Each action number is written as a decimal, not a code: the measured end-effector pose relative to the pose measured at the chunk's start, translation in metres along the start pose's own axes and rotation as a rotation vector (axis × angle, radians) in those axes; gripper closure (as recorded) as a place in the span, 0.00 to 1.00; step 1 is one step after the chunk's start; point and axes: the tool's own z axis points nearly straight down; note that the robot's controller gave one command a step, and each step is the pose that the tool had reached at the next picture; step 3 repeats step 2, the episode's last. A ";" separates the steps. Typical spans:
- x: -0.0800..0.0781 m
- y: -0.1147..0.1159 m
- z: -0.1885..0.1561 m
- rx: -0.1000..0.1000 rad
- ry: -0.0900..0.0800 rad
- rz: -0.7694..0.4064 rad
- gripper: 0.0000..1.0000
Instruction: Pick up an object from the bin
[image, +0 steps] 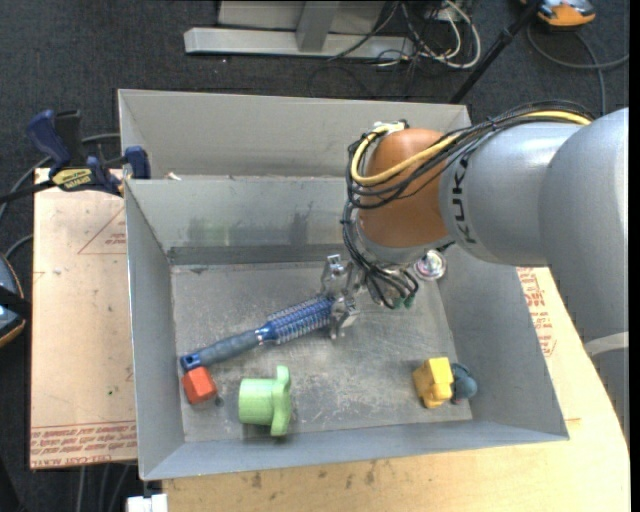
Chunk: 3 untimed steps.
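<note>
On the floor of the grey metal bin (150, 300) a blue brush (265, 335) lies slantwise across the middle, its handle toward the near left corner, where an orange block (199, 384) sits. A green spool (266, 400) lies just beside it at the near edge; a yellow block (433, 382) lies toward the near right corner.

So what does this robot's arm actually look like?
A thick, rounded silver-grey arm with black KUKA lettering on its side. Its wrist wears a smooth orange dome cover, with yellow and black cables looped over it. At its tip is a small metal gripper.
</note>
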 end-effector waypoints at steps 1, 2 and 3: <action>-0.001 -0.028 -0.108 0.002 0.002 -0.270 1.00; -0.002 -0.041 -0.161 0.002 0.002 -0.276 1.00; -0.002 -0.041 -0.161 0.002 0.002 -0.276 1.00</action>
